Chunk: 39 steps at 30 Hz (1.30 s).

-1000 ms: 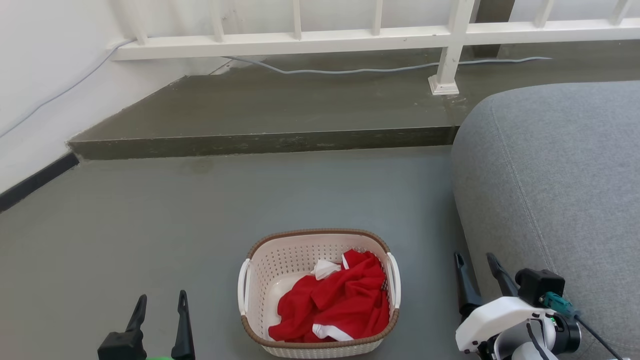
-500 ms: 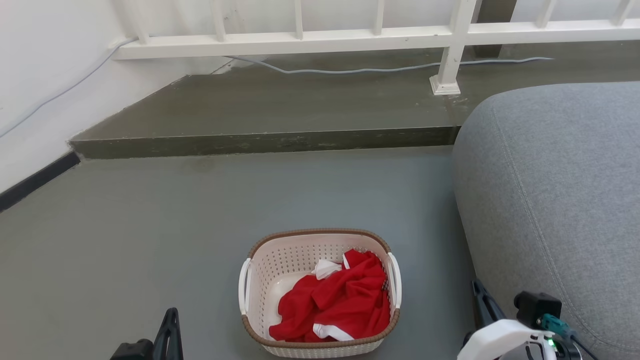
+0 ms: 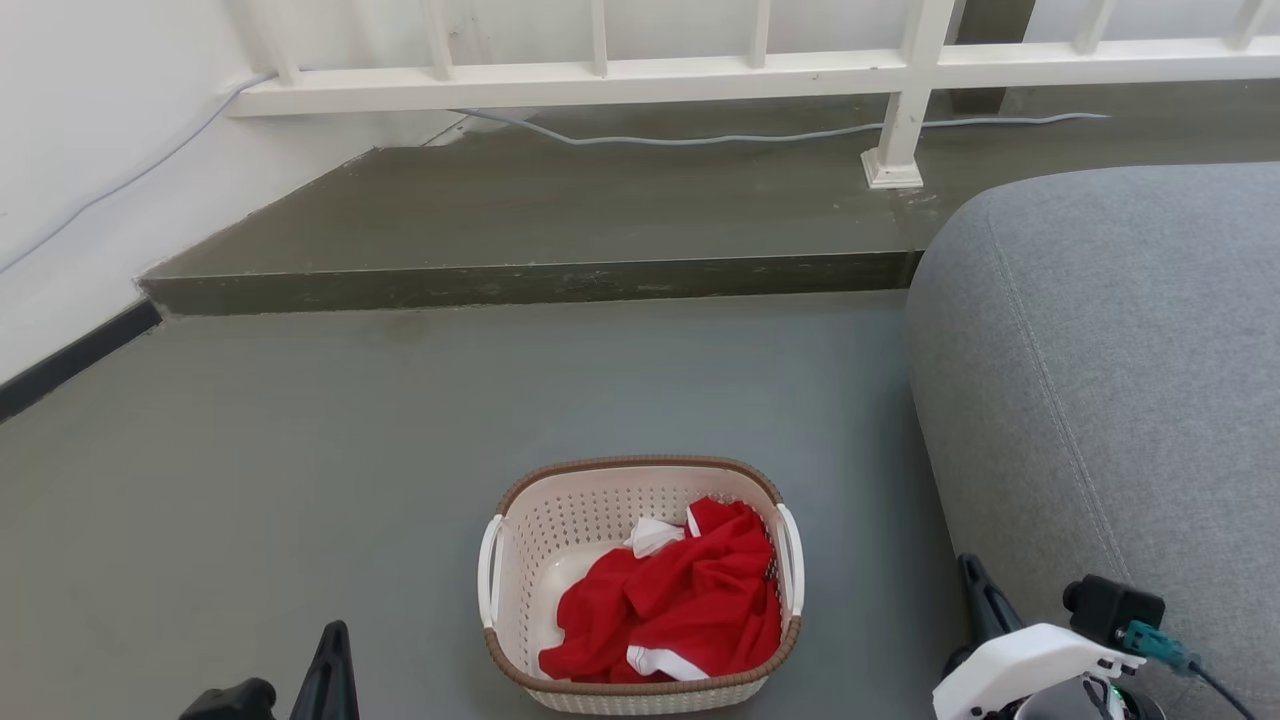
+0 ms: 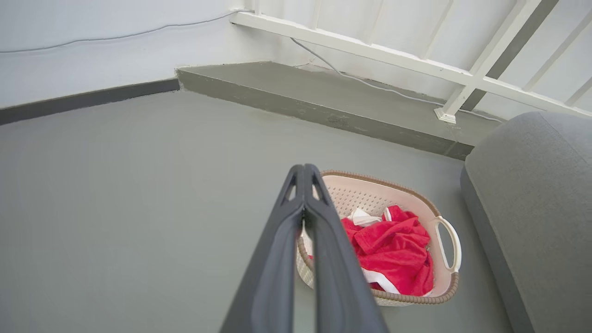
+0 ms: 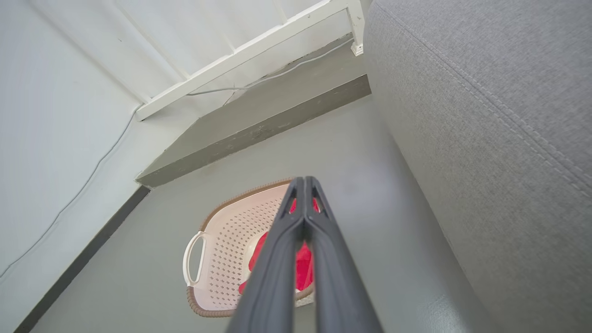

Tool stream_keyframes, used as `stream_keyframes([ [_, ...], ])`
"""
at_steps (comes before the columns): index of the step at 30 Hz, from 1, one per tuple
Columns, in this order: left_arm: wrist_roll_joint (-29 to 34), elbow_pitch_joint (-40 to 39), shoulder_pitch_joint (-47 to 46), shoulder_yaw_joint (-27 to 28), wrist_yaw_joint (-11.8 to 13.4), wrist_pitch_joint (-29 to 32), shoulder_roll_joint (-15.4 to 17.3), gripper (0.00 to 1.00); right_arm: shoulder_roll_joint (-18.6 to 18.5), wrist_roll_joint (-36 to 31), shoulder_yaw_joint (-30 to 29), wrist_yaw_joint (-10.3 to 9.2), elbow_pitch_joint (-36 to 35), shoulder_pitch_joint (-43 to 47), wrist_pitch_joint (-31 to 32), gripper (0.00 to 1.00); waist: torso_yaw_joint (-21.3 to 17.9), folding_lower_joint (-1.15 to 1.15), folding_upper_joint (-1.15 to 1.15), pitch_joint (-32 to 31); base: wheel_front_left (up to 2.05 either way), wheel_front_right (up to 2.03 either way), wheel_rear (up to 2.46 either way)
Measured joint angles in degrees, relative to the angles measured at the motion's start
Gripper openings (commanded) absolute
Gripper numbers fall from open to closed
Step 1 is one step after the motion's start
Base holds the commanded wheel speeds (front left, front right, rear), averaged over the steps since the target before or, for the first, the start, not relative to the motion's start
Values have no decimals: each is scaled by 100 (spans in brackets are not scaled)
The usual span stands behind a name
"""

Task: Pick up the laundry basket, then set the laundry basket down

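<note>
The laundry basket (image 3: 590,512) stands on the grey floor, cream-white and perforated, with a brown rim and white side handles. A crumpled red garment (image 3: 680,600) with white trim lies inside it. My left gripper (image 3: 335,632) sits low, left of the basket and apart from it. In the left wrist view this gripper (image 4: 304,167) is shut on nothing, with the basket (image 4: 370,196) behind its tip. My right gripper (image 3: 968,566) is off the basket's right side, beside the sofa. It (image 5: 304,179) is shut and empty.
A grey sofa (image 3: 1120,350) takes up the right side, close to the right arm. Beyond the basket is a raised dark step (image 3: 520,282) with a white railing (image 3: 700,75) and a pale cable (image 3: 700,140). A white wall (image 3: 80,150) runs along the left.
Both grippers have gone from open to shut and have drawn back toward the bottom edge of the head view. The basket has stayed where it was.
</note>
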Motion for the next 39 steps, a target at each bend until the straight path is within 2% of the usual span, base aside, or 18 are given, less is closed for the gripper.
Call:
stream_keyframes([
  [39,-2997,97,-428,569,-506,758,-48,0,42,2571,-924,514,-236,-279,760,0,26,0,0,40,0,0,0],
])
